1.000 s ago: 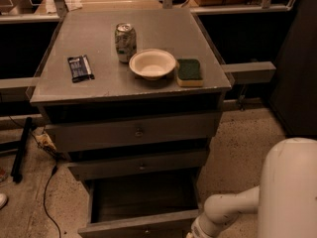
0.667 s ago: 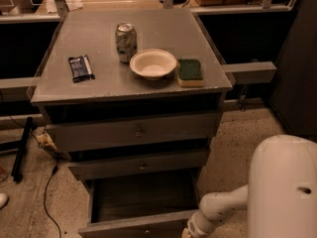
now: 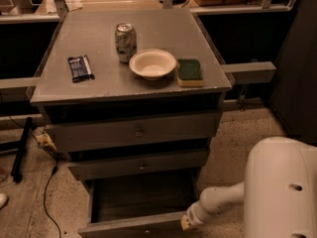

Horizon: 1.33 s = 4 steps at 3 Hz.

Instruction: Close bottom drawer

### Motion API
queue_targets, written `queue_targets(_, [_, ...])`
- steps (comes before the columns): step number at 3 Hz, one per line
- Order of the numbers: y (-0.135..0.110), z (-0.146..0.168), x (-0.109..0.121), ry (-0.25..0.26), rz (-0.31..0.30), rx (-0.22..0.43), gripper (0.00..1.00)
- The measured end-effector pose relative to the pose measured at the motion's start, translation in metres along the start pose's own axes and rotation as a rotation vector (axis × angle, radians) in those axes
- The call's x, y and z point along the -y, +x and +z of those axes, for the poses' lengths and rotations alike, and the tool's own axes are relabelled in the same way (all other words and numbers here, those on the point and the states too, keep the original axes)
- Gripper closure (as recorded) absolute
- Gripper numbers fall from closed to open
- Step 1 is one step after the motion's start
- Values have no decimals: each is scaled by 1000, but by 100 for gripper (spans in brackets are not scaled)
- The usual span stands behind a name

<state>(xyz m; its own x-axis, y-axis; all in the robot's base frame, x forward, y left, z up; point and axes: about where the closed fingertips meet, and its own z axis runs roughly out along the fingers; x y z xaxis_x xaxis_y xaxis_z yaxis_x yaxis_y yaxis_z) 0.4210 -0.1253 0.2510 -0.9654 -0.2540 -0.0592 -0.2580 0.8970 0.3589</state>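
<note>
The bottom drawer [image 3: 134, 227] is the lowest of three grey drawers and stands pulled out, its deep boxy inside [image 3: 143, 196] showing. Its front runs along the bottom edge of the view. My gripper [image 3: 186, 222] is at the end of the white arm [image 3: 220, 200], low on the right. It is right at the right end of the drawer's front. The middle drawer [image 3: 141, 165] and top drawer [image 3: 138, 131] above are pushed in.
On the cabinet top [image 3: 99, 90] stand a soda can [image 3: 125, 42], a white bowl [image 3: 152, 63], a green sponge [image 3: 190, 72] and a dark packet [image 3: 80, 67]. A cable [image 3: 48, 192] lies on the floor at the left. My white arm body [image 3: 282, 187] fills the lower right.
My arm has swung left and the gripper has come up to the right end of the bottom drawer's front. The drawer looks about as far out as before.
</note>
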Motion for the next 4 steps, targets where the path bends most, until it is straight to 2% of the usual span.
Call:
queue_targets(2, [6, 14, 7, -5, 32, -26, 100])
queue_targets(4, [-6, 50, 25, -17, 92, 0, 100])
